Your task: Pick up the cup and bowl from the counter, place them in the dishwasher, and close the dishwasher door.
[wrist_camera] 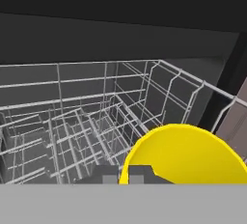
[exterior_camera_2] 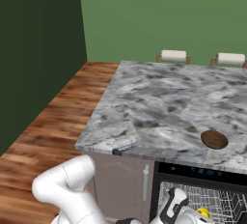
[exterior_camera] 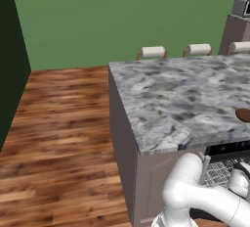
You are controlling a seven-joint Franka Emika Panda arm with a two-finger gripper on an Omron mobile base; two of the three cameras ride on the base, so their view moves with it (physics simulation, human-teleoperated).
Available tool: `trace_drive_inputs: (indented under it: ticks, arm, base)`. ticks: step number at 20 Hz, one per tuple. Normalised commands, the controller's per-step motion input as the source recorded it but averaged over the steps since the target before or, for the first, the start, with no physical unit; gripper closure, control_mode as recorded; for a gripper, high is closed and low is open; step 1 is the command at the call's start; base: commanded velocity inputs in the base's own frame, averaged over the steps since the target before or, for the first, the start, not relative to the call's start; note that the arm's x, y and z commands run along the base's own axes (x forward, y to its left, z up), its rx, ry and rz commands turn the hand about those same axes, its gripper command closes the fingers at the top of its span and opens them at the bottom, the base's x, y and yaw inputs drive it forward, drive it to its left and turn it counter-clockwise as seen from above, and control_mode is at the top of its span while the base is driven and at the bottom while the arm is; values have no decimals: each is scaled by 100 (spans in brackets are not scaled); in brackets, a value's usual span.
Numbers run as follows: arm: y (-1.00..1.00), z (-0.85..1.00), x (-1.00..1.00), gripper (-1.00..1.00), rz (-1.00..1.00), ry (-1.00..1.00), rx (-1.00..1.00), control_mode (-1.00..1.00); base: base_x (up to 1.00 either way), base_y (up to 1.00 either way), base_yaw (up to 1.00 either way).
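End effector (wrist_camera: pixel 129 174) pinching small bright yellow cup (wrist_camera: pixel 185 154) over light wire rack (wrist_camera: pixel 77 121) inside dishwasher: you're positioned for drop-off. Shallow dark brown bowl (exterior_camera_2: pixel 214 139) waits on marbled counter (exterior_camera_2: pixel 154 107).

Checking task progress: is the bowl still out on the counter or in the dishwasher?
Out. The brown bowl sits on the marbled counter, above the dishwasher's wire rack.
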Motion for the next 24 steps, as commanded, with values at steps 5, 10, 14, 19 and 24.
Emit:
trace_drive_inputs:
  ticks: [5,10,14,19,24]
  arm:
    - [0,-60,0,100,0,0,0,-100]
    - [-2,-31,0,-100,0,0,0,-100]
    - [0,-2,-21,-100,0,-3,-2,-100]
    - [-5,1,-44,-100,0,-8,-3,-100]
    - [-3,24,-47,-100,0,-13,-6,-100]
  base:
    - [0,0,0]
    - [0,0,0]
    - [0,0,0]
    - [0,0,0]
    - [0,0,0]
